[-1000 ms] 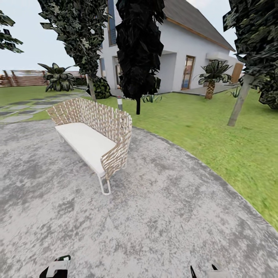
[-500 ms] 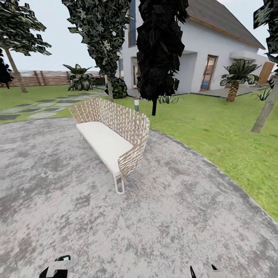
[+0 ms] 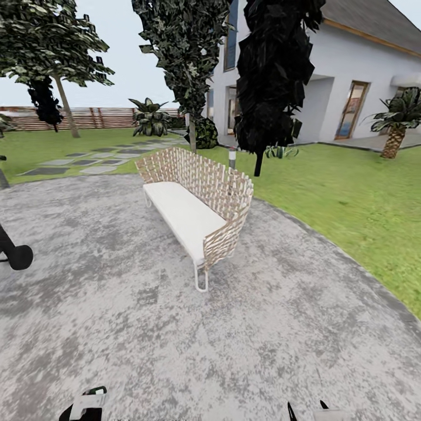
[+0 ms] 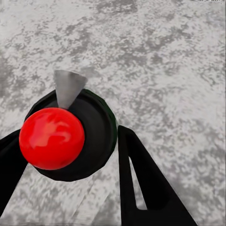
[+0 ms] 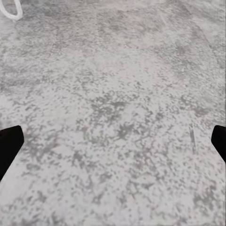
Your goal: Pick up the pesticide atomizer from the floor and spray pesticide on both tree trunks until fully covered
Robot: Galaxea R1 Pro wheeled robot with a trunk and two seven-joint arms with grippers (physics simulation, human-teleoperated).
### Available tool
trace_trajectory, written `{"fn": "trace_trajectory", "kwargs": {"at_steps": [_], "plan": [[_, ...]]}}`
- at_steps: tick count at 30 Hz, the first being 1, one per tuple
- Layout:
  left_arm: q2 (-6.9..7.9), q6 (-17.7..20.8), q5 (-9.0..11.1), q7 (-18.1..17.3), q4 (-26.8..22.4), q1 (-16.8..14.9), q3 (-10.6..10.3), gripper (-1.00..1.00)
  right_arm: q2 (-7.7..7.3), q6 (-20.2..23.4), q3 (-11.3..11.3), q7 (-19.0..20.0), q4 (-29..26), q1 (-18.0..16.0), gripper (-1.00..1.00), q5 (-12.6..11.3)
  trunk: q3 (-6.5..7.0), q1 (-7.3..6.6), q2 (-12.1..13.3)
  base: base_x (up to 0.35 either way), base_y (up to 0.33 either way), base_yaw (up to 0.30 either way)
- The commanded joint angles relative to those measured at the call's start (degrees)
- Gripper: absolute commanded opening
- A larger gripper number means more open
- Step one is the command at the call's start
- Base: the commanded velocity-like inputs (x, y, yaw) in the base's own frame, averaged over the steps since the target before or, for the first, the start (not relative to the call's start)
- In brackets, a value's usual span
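The pesticide atomizer (image 4: 70,139), a dark round body with a red ball cap and a grey nozzle cone, is sitting between the two black fingers (image 4: 141,183) of the left gripper (image 4: 66,165), which is closing around it and carrying it above the mottled grey paving (image 4: 155,56); in the head view the left gripper (image 3: 85,404) is hanging low at the robot's own left. The right gripper (image 5: 113,141) is standing wide and empty, its fingertips far apart over the same paving, with a white loop of the bench leg (image 5: 12,9) lying well ahead of it. The pickup step is judged complete, and the step in hand is the drive toward the first tree. Well ahead of both grippers a woven bench (image 3: 196,202) with a white cushion is standing on the paving. Beyond it, a leafy tree (image 3: 187,52) with a pale trunk (image 3: 192,137) is rising near a black column-shaped tree (image 3: 275,76); a second leafy tree (image 3: 49,47) with a leaning trunk (image 3: 65,108) is standing farther off to the left, on the lawn (image 3: 35,146) before the slatted fence (image 3: 105,117). The next move is judged to call for steering around the bench onto the grass, then raising the left gripper so the nozzle is facing a trunk.
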Motion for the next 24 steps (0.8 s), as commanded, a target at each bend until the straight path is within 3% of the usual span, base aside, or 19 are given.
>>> {"fn": "trace_trajectory", "kwargs": {"at_steps": [1,5,8,24], "plan": [[0.06,-0.22,1.19,-0.08,0.08,-0.06,-0.43,-1.0,-0.02,-0.16,0.11,0.01,0.02,-0.02,1.0,0.0,-0.05,-0.01,-0.02,0.0,0.0,0.277],[0.14,-0.29,4.45,-0.09,0.08,-0.06,-0.41,-1.0,-0.02,-0.16,0.11,-0.01,0.02,-0.02,1.0,-0.04,-0.05,-0.01,-0.02,0.0,0.0,0.277],[0.15,-0.3,5.46,-0.13,0.08,-0.06,-0.42,-1.0,-0.02,-0.16,0.11,-0.01,0.02,-0.02,1.0,-0.01,-0.05,-0.01,-0.02,0.0,0.0,0.277],[0.15,-0.36,5.87,-0.2,0.13,-0.06,-0.45,-1.0,-0.02,-0.16,0.11,-0.03,0.02,-0.02,1.0,-0.04,-0.05,-0.01,-0.02,0.014,0.011,0.277]]}}
